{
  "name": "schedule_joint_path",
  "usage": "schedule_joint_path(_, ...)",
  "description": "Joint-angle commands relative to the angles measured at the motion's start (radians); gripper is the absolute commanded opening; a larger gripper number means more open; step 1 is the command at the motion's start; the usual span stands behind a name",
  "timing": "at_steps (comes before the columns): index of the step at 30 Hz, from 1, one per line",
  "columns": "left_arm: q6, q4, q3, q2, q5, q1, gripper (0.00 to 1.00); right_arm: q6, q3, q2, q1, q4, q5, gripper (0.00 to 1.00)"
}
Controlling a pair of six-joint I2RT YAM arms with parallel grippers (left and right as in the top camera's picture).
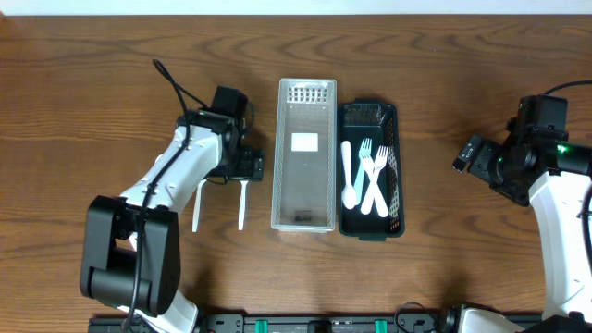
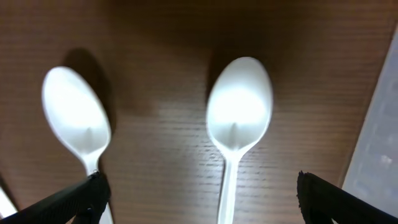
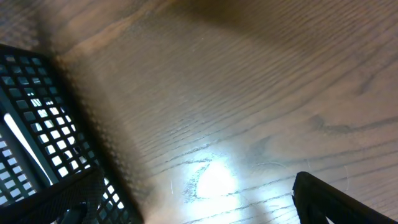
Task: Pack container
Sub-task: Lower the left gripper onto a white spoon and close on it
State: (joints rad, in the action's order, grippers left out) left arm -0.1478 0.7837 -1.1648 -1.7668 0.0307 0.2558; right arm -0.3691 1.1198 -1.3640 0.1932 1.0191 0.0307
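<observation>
Toward the left of the overhead view, on the wooden table (image 1: pixel 92 74), two white plastic spoons lie side by side and apart. The outer spoon (image 1: pixel 198 207) is farther left and the inner spoon (image 1: pixel 242 205) is nearer the bins. The left gripper (image 1: pixel 236 171) hangs over their bowl ends. In the left wrist view its jaws stand wide apart and hold nothing. The inner spoon (image 2: pixel 239 106) sits just right of centre between them, while the outer spoon (image 2: pixel 76 118) is at the left, near one fingertip.

At the centre is a clear bin (image 1: pixel 305 190), bare except for a pale label. Touching its right side is a black mesh basket (image 1: pixel 396 166), which holds a packed spoon (image 1: pixel 348 176) and two forks (image 1: pixel 380 166).

At the right edge the right gripper (image 1: pixel 470 155) hovers well apart from the basket. Its wrist view shows its jaws open over bare wood, with the basket's corner (image 3: pixel 37 124) at the left.

Packing looks partly done, with both loose spoons and at least one more loose piece left to go in. The step in hand appears to be picking up the inner spoon. The next move probably calls for centring on its neck, descending to the table and closing on the thin handle without nudging its neighbour.
</observation>
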Motion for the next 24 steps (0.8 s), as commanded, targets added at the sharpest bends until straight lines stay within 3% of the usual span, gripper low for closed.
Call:
schedule_joint_path(1, 0.019, -0.027, 0.044, -0.023, 0.015, 0.014, 0.98, 0.019, -0.002, 0.009, 0.008, -0.002, 0.003, 0.99)
schedule_joint_path(24, -0.004, -0.168, 0.192, -0.024, 0.067, 0.014, 0.99, 0.027, -0.002, 0.009, 0.008, 0.006, 0.004, 0.99)
